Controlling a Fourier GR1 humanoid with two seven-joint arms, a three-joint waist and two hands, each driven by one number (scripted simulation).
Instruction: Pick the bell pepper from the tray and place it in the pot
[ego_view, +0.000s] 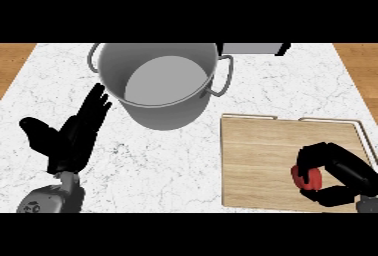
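Bell pepper (304, 176): red, rounded, glossy; only a small part shows between black fingers. It sits low over the wooden tray (262, 160), in the tray's front half, about midway between its left and right edges; whether it touches the wood cannot be told.

Right hand (341, 175): black, fingers and thumb curled round the pepper from the right side, closing on it from above and below. Grey forearm enters at the view's lower right corner.

Tray: pale wood, flat, rectangular, visible grain, with thin light rails along its back and right edges. It lies on the counter's right half, toward the front.

Pot (164, 85): grey metal, cylindrical, deep, smooth walls, with loop handles at left and right of the rim. It stands near the counter's back edge, left of the tray and apart from it.

Left hand (70, 137): black, fingers straight and spread, thumb out to the left, holding nothing, at the counter's left side just beside the pot.

Counter (170, 170): white speckled stone, with wood showing beyond its left and right edges.
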